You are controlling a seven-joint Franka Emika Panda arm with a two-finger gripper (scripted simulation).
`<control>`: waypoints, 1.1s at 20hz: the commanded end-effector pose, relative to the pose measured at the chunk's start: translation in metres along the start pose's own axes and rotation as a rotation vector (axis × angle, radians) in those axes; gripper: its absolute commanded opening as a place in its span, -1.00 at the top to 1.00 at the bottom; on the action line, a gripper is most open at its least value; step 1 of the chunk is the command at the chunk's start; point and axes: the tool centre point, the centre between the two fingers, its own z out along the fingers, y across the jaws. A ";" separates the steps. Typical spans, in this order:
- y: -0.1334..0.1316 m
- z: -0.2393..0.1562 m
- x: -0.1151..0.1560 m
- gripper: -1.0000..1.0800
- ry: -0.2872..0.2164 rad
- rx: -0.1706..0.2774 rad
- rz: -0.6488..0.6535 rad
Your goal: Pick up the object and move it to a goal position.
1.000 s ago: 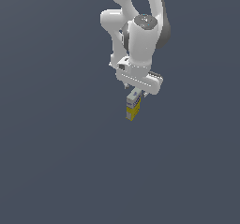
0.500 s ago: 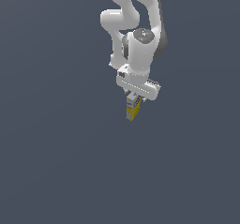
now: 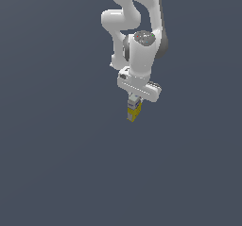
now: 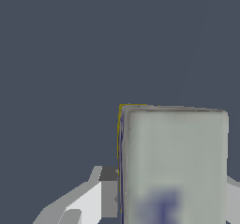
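Gripper (image 3: 134,108) fingers (image 4: 101,195) press against both sides of the box (image 4: 172,164), clamping it; its grey-white top with a blurred blue mark fills much of the wrist view, a thin yellow edge showing along one side. Seen from the exterior camera, the box (image 3: 133,112) hangs upright below the white arm (image 3: 139,55), yellow lower body exposed beneath the fingertips, over a plain dark grey surface (image 3: 56,163).
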 end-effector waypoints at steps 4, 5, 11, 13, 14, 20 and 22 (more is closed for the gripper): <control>0.000 0.000 0.000 1.00 0.000 0.000 0.000; 0.000 0.000 0.000 1.00 0.000 0.000 0.000; -0.005 -0.007 0.007 1.00 0.000 0.000 0.000; -0.008 -0.011 0.011 1.00 0.000 0.000 0.000; -0.010 -0.013 0.014 1.00 0.000 0.000 0.000; -0.026 -0.033 0.035 1.00 0.000 0.000 0.000; -0.032 -0.041 0.043 1.00 0.000 0.000 0.000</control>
